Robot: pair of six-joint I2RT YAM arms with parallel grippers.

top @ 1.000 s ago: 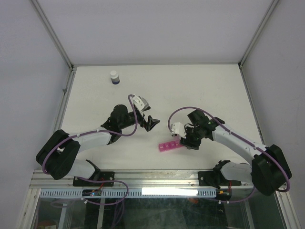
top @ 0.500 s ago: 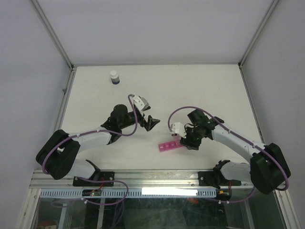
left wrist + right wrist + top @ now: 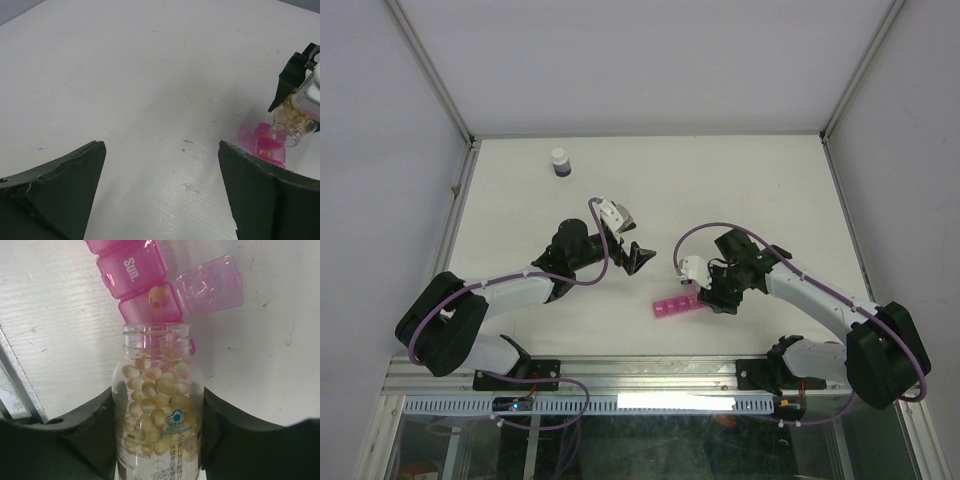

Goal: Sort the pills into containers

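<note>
Bright-pink translucent pill-box strip (image 3: 675,305), next-to-end lid (image 3: 210,285) flipped open; long axis roughly left-right on table (image 3: 750,180). Tilted pill bottle (image 3: 157,390) pinched in right gripper (image 3: 715,293); left gripper (image 3: 160,150) spread wide.

Pink pill-box strip (image 3: 672,306) flat, 6 o'clock on table (image 3: 770,180); next-to-end compartment's lid (image 3: 210,285) flipped open, one amber softgel (image 3: 158,296) inside; "Sun." compartment seemingly shut.

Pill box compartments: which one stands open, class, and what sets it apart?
The compartment beside the one marked Sun., nearest the mouth of the bottle. Its lid is flipped sideways and a yellow pill lies inside; the others seen are shut.
</note>
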